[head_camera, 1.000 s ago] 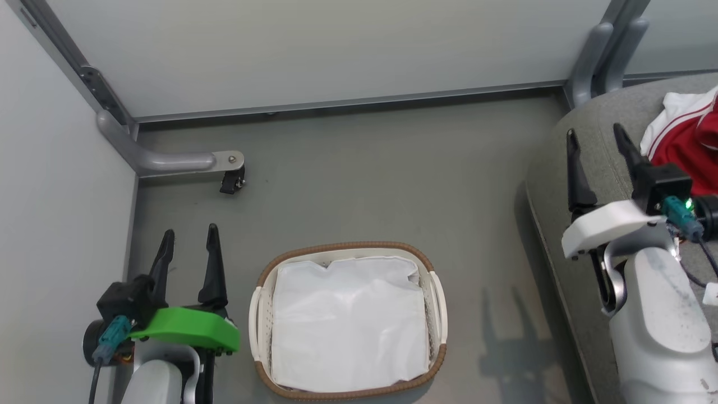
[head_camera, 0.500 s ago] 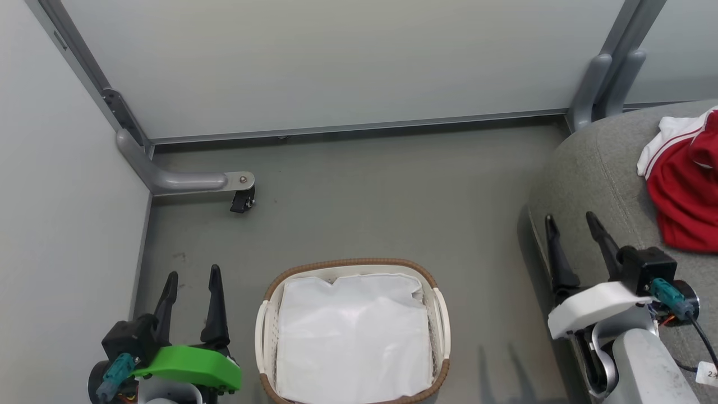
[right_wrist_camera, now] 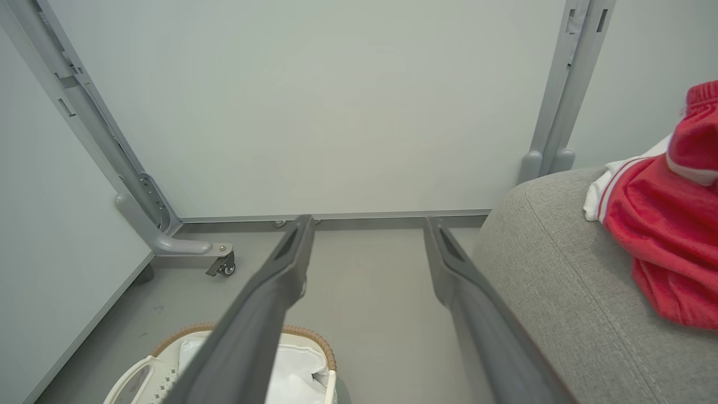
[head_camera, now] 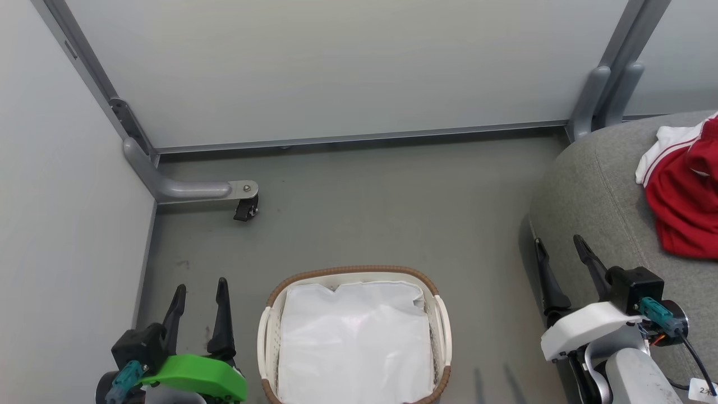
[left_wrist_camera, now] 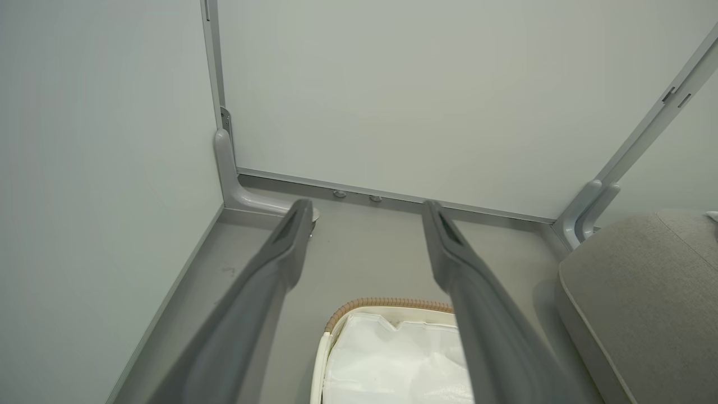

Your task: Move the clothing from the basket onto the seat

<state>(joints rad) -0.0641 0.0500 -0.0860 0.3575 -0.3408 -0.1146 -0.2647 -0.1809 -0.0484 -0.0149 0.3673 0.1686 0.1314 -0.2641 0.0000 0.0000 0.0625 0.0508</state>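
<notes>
The left gripper (head_camera: 202, 284) is hovering above the grey floor (head_camera: 392, 213), its jaws standing spread with nothing between them. Just right of those jaws, the white basket (head_camera: 353, 271) is sitting on the floor, showing its white liner (head_camera: 353, 336). Farther right, the right gripper (head_camera: 558, 240) is holding its jaws spread and empty at the rounded edge of the seat (head_camera: 594, 185). Right of those jaws, the red clothing (head_camera: 684, 207) is lying on that seat.

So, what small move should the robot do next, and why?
Probably lower both arms to rest: the basket holds just its white liner, the red clothing lies on the seat, and the left gripper and right gripper stand with jaws open and empty. Nothing seems left to carry.
</notes>
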